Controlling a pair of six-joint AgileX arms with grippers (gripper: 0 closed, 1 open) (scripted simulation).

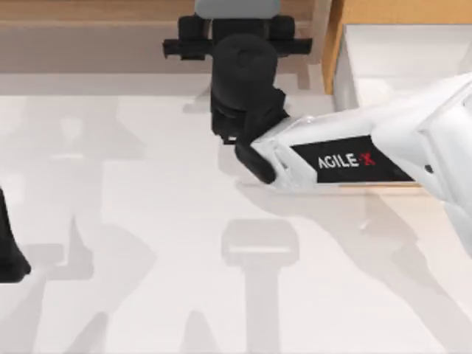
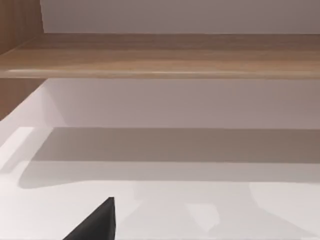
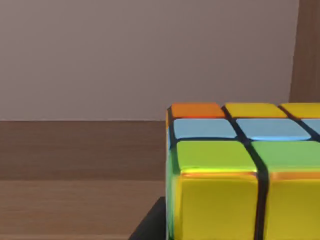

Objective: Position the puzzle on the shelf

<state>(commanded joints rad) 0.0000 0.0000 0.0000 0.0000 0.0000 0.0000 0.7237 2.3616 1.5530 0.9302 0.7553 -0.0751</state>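
Observation:
The puzzle (image 3: 235, 175), a cube of yellow, green, blue and orange squares, sits close in the right wrist view, just over the shelf's light-brown board (image 3: 75, 205). My right gripper (image 1: 236, 29) reaches to the back of the table and is shut on the puzzle. One dark finger (image 3: 150, 227) lies against the cube's side. From above, the cube's pale top shows past the gripper. The shelf (image 1: 88, 37) runs along the back edge, and its long board (image 2: 160, 57) crosses the left wrist view. My left gripper (image 1: 9, 254) is parked at the table's left edge.
An orange-tan cabinet (image 1: 338, 51) with a pale inside stands at the back right, beside my right arm (image 1: 346, 158). The white tabletop (image 1: 147, 243) stretches across the middle and front. The shelf's upright post (image 3: 307, 50) stands just past the cube.

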